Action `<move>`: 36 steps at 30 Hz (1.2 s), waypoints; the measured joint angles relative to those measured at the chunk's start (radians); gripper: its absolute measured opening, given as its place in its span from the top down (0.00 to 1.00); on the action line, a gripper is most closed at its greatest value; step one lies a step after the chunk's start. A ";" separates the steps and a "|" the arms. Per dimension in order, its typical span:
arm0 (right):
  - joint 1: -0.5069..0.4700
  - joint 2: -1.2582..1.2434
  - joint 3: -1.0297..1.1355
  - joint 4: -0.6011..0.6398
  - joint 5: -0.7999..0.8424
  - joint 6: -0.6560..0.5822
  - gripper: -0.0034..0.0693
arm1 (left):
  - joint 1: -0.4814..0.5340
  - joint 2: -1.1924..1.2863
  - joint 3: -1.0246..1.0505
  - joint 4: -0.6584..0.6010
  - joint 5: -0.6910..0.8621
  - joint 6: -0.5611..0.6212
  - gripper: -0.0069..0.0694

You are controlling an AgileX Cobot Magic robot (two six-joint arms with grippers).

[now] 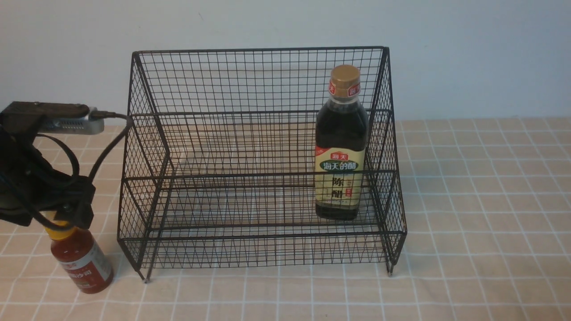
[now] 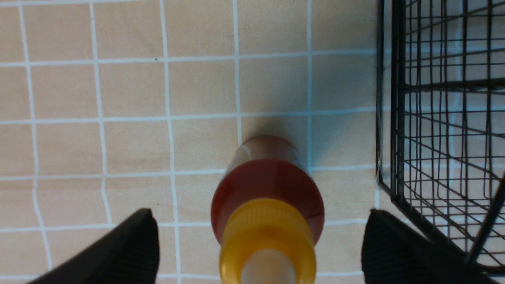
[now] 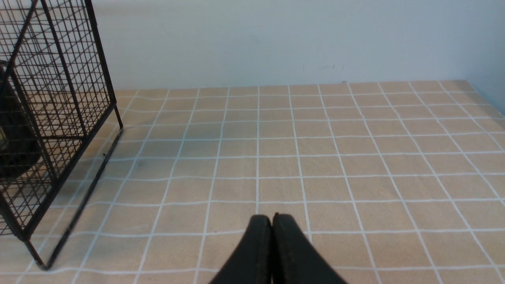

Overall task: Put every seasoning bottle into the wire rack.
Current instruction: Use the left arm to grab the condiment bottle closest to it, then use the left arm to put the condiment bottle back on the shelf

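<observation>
The short red-sauce seasoning bottle (image 1: pixel 82 263) with a yellow nozzle cap stands on the tablecloth just left of the wire rack (image 1: pixel 258 50), outside it. My left gripper (image 1: pixel 67 218) hangs over its cap, open. In the left wrist view both fingers stand wide apart on either side of the bottle (image 2: pixel 268 185), clear of it, with the left gripper (image 2: pixel 260 215) centred on the cap. The tall dark seasoning bottle (image 1: pixel 341 147) with a gold cap stands upright inside the rack at its right end. My right gripper (image 3: pixel 272 217) is shut and empty over bare cloth, right of the rack (image 3: pixel 59 98).
A beige checked tablecloth (image 1: pixel 490 200) covers the table and a pale wall stands behind. The rack's left side (image 2: pixel 434 118) is close to my left gripper's finger. The left arm's cable (image 1: pixel 111 142) runs beside the rack's left wall.
</observation>
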 joint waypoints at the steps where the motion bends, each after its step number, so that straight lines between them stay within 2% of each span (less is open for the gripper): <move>1: 0.000 0.000 0.000 0.000 0.000 0.000 0.97 | 0.000 0.010 0.000 0.000 -0.001 0.000 0.14; 7: 0.000 0.000 0.000 0.000 0.000 0.000 0.97 | 0.000 0.044 0.000 0.001 -0.002 -0.002 0.33; 9: 0.000 0.000 0.000 -0.001 0.000 0.000 0.97 | 0.000 0.051 0.000 0.001 -0.001 -0.003 0.50; 11: 0.000 0.000 0.000 -0.001 0.000 0.000 0.97 | 0.000 0.051 -0.003 0.002 0.013 -0.003 0.53; 15: 0.000 0.000 0.000 -0.001 0.000 0.000 0.97 | 0.000 0.054 -0.049 0.012 0.107 -0.003 0.53; 17: 0.000 0.000 0.000 -0.001 0.000 0.000 0.97 | 0.000 0.052 -0.120 0.023 0.218 -0.003 0.53; 23: 0.000 0.000 0.000 -0.001 0.000 0.000 0.97 | -0.012 -0.035 -0.253 0.022 0.261 -0.014 0.53; 30: 0.000 0.000 0.000 -0.001 0.000 0.013 0.97 | -0.133 -0.248 -0.299 -0.020 0.287 -0.078 0.53; 36: 0.000 0.000 0.000 -0.001 0.000 0.014 0.97 | -0.247 -0.261 -0.299 -0.020 0.314 -0.125 0.53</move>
